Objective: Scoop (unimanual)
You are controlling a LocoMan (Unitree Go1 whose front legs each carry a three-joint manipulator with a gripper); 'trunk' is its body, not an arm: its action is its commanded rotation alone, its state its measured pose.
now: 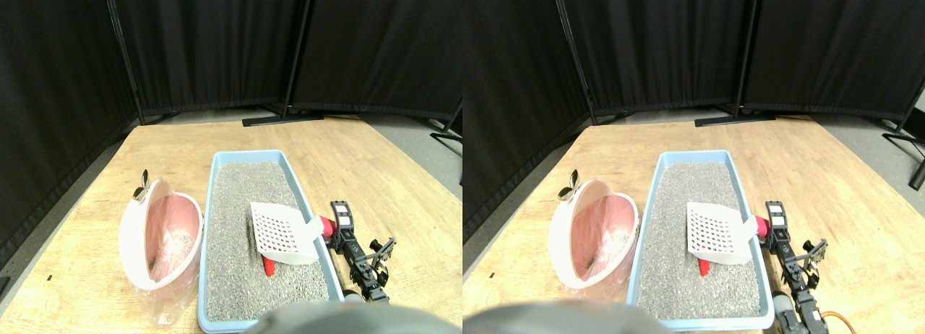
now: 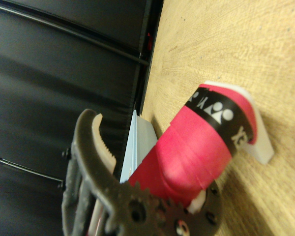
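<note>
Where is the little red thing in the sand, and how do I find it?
Find the long blue tray of grey litter on the wooden floor. A white slotted scoop sits over its right side. The small red piece pokes out just below the scoop's near edge, the only red thing lying on the litter.

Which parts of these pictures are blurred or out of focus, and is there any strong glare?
Stereo pair view: evenly lit, no strong glare; litter tray and white scoop are fairly sharp, and the straight curtain poles bow from the wide lens. Wrist view: the red wrapped handle and dark jaw frame are soft, being so close; the wooden floor is clearer.
</note>
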